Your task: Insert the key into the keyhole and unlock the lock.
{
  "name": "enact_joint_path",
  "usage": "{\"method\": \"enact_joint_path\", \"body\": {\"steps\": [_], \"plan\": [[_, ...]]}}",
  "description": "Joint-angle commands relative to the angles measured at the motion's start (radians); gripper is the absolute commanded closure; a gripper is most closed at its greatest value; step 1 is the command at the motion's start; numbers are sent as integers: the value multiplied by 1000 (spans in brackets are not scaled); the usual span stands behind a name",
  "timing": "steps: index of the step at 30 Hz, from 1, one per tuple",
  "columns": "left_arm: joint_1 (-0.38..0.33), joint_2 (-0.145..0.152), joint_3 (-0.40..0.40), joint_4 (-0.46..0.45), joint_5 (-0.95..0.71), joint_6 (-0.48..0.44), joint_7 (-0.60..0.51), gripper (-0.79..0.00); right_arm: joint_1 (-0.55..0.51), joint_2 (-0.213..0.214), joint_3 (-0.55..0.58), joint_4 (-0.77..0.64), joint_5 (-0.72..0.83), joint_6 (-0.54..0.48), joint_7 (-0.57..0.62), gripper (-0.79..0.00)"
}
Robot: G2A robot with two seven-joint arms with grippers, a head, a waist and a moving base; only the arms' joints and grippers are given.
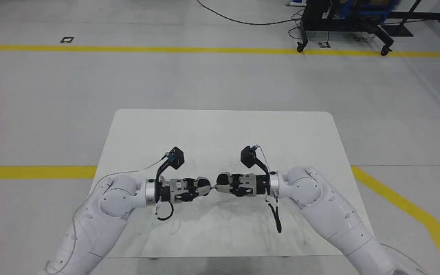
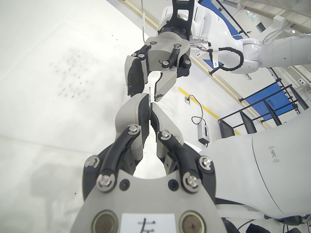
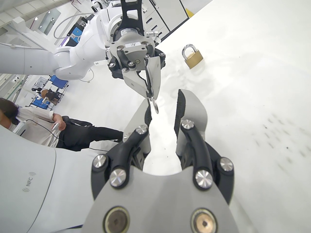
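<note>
Left gripper [image 2: 150, 103] pinched shut, right gripper [image 3: 164, 100] partly open, face to face, tips almost together.

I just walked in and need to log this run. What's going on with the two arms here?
The two arms meet above the middle of the white table. The left gripper is shut on a small key, holding it out with its ring end free. The right gripper is open, with its fingers on either side of that free end, so this looks like a handover. The brass padlock lies on the table, apart from both grippers.
</note>
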Motion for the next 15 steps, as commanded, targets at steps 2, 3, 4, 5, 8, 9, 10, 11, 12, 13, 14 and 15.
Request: {"method": "enact_joint_path", "body": {"steps": [2,3,4,5,8,9,10,11,12,13,14,15], "plan": [[-1,2,4,-1,5,4,2,0,-1,1,-4,-2,4,-2,5,0],[-1,2,5,-1,5,5,3,0,-1,2,-5,-3,4,-2,5,0],[-2,2,6,0,6,8,5,0,-1,2,-6,-3,4,-4,6,0],[-3,3,7,-1,8,10,9,0,-1,2,-7,-3,5,-5,7,0],[-4,4,3,-3,31,15,26,-585,-2,4,-8,2,14,-20,9,0],[-2,4,5,-5,34,14,34,-785,-3,5,-7,3,20,-28,8,0],[-2,4,5,-6,39,10,41,-785,-4,6,-6,6,23,-34,8,0],[-1,5,4,-7,43,4,47,-785,-4,8,-4,8,26,-40,10,0],[-1,5,1,-7,44,0,59,-785,-5,9,-1,10,29,-44,9,0],[1,5,-1,-7,46,-2,69,-785,-7,10,2,12,32,-50,5,0],[1,5,-1,-7,46,-2,69,-785,-9,12,8,13,34,-57,0,0],[1,5,-1,-7,46,-2,69,-785,-12,14,14,14,35,-65,-7,0]]}}
